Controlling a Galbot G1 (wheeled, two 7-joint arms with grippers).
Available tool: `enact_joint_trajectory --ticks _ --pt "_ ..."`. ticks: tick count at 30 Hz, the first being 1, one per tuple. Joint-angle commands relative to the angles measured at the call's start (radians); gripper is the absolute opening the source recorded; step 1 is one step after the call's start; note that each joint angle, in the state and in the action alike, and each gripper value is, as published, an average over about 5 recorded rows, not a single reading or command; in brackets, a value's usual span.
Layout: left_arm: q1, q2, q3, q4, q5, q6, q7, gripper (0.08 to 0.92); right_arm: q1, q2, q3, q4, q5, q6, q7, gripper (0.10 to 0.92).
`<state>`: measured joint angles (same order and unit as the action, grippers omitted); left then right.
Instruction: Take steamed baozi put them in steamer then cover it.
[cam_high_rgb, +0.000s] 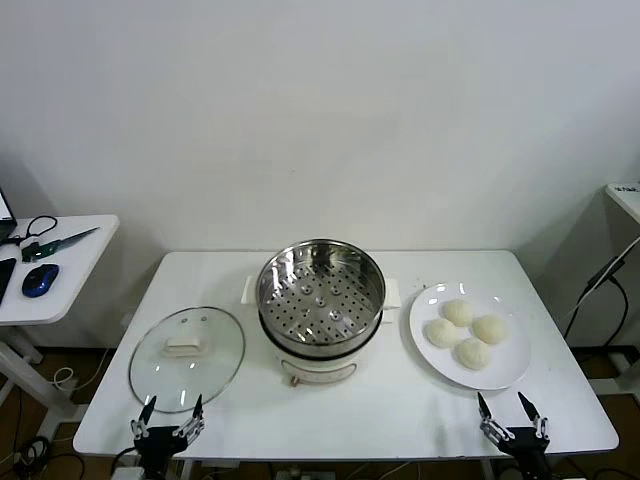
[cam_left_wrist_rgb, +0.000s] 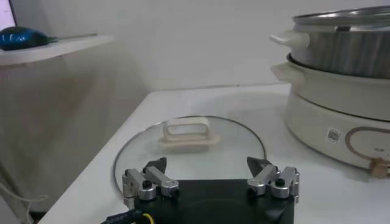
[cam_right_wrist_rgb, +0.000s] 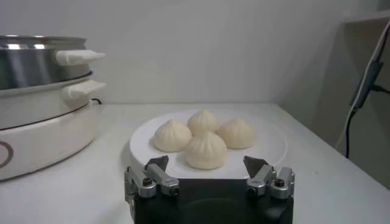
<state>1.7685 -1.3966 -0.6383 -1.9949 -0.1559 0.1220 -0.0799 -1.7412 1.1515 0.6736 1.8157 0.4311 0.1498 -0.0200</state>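
So both arms are parked low at the near edge of the white table (cam_high_rgb: 400, 420), one at each corner. The left gripper (cam_high_rgb: 170, 412) has its fingers spread wide with nothing between them, and the right gripper (cam_high_rgb: 510, 410) is the same, wide apart and empty.

The four steamed baozi (cam_high_rgb: 466, 332) sit clustered on a flat white plate (cam_high_rgb: 510, 375) on the right side of the table. They're straight ahead of the right gripper, just past its fingertips but not touching them. In the right wrist view the buns (cam_right_wrist_rgb: 205, 139) line up pretty much centred between the two fingers (cam_right_wrist_rgb: 157, 173), with the nearest bun close to the plate's (cam_right_wrist_rgb: 274, 143) front rim.

The steamer (cam_high_rgb: 320, 300) is in the middle of the table, shiny steel pot on a white base, uncovered, and you can see the perforated tray inside with nothing on it. It sits between the two grippers and farther back, apart from both.

The cover (cam_high_rgb: 187, 357), clear glass with a white handle, lies flat on the table left of the steamer, handle up. Its near rim is right in front of the left gripper's fingers, very close. From the left wrist view the cover (cam_left_wrist_rgb: 189, 146) fills the space just beyond the fingers (cam_left_wrist_rgb: 152, 176), handle roughly centred, steamer (cam_left_wrist_rgb: 341, 91) off to the side

Off to the far left there's a small side table (cam_high_rgb: 60, 270) with a blue mouse (cam_high_rgb: 40, 280) on it
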Motion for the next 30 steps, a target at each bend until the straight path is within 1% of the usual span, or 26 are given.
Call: enact_joint_trajectory --ticks 1,4,7,9,11,13,15,18,21,24,27,30 --pt "0.0 0.0 0.0 -0.002 0.001 0.003 0.0 0.823 0.075 -0.021 0.024 0.017 -0.025 -0.099 0.008 0.823" --pt "-0.002 0.001 0.001 -0.002 0.003 0.005 0.0 0.823 0.164 -0.068 0.026 0.014 -0.064 -0.199 0.029 0.823" --pt "-0.006 0.002 0.003 -0.003 0.005 0.007 0.0 0.823 0.319 -0.149 0.006 -0.007 -0.093 -0.314 0.059 0.823" --pt "-0.009 0.002 0.005 -0.004 0.006 0.008 0.0 0.823 0.435 -0.221 -0.016 -0.035 -0.099 -0.372 0.031 0.823" --pt "-0.01 0.004 0.007 -0.006 0.006 0.007 0.001 0.823 0.534 -0.305 -0.044 -0.082 -0.108 -0.393 -0.036 0.823" --pt "-0.011 0.004 0.008 -0.009 0.005 0.007 0.001 0.823 0.628 -0.405 -0.094 -0.142 -0.117 -0.402 -0.129 0.823" --pt "-0.012 0.004 0.008 -0.012 0.003 0.005 0.0 0.823 0.724 -0.518 -0.177 -0.207 -0.124 -0.409 -0.252 0.823" --pt "-0.013 0.006 0.01 -0.013 0.002 0.003 0.0 0.823 0.859 -0.676 -0.344 -0.298 -0.161 -0.392 -0.483 0.823" --pt "-0.013 0.007 0.015 -0.013 0.003 0.0 0.0 0.823 1.028 -0.78 -0.538 -0.394 -0.244 -0.272 -0.728 0.823" --pt "-0.015 0.006 0.016 -0.015 0.005 0.0 0.0 0.823 1.269 -0.827 -0.789 -0.49 -0.309 -0.143 -0.926 0.823" --pt "-0.018 0.006 0.017 -0.014 0.007 0.001 0.0 0.823 1.525 -0.823 -1.05 -0.562 -0.339 -0.09 -1.061 0.823" --pt "-0.018 0.005 0.018 -0.014 0.013 0.001 0.001 0.823 1.798 -0.78 -1.341 -0.644 -0.359 -0.058 -1.169 0.823"
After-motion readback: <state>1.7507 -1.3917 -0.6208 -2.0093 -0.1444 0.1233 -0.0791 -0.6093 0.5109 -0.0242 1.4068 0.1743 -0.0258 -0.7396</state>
